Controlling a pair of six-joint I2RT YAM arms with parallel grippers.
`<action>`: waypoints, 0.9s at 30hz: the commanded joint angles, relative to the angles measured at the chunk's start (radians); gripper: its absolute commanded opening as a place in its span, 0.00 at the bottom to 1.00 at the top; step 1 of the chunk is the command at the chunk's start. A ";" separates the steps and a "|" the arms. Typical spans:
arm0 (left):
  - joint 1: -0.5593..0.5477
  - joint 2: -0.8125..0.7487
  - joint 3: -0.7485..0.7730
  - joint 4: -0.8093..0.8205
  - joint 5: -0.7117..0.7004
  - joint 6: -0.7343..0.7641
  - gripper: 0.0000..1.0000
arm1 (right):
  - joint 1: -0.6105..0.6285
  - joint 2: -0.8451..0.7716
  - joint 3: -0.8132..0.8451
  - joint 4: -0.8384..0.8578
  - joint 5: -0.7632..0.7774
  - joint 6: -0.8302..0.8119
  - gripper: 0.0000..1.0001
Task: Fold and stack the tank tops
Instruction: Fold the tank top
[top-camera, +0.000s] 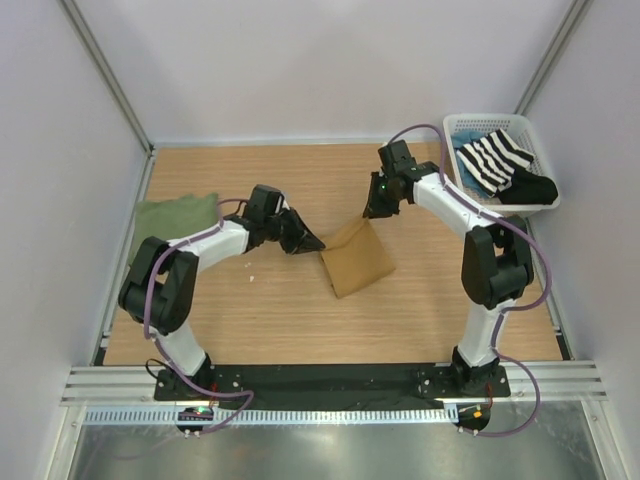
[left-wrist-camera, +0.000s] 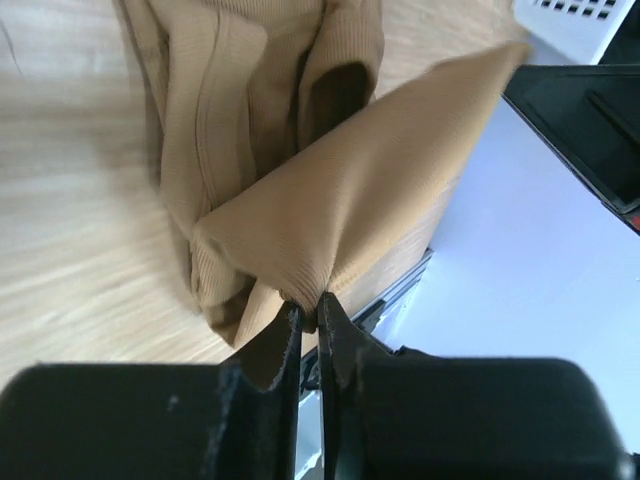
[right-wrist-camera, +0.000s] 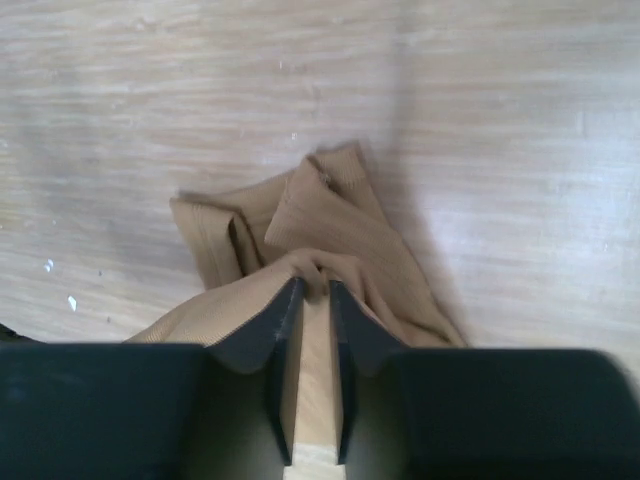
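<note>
Looks mid-fold — left gripper (left-wrist-camera: 310, 312) and right gripper (right-wrist-camera: 312, 290) each clamp the tan tank top (top-camera: 358, 262) slung between them; next it wants laying flat, then stacking on the olive tank top (top-camera: 175, 215) left of both.

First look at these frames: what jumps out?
The tan tank top sits mid-table, pinched at two corners by the left pincer and right pincer. The olive tank top lies at the table's left edge. A white basket at the far right holds a striped garment.
</note>
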 joint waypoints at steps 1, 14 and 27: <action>0.036 0.057 0.055 0.065 0.073 0.010 0.09 | -0.019 0.044 0.076 0.103 0.008 0.020 0.25; 0.128 0.208 0.209 0.092 0.080 0.097 0.74 | -0.025 0.043 -0.020 0.275 0.007 0.001 0.54; 0.117 0.160 0.190 -0.044 -0.002 0.238 0.67 | -0.025 0.024 -0.252 0.357 -0.076 -0.010 0.42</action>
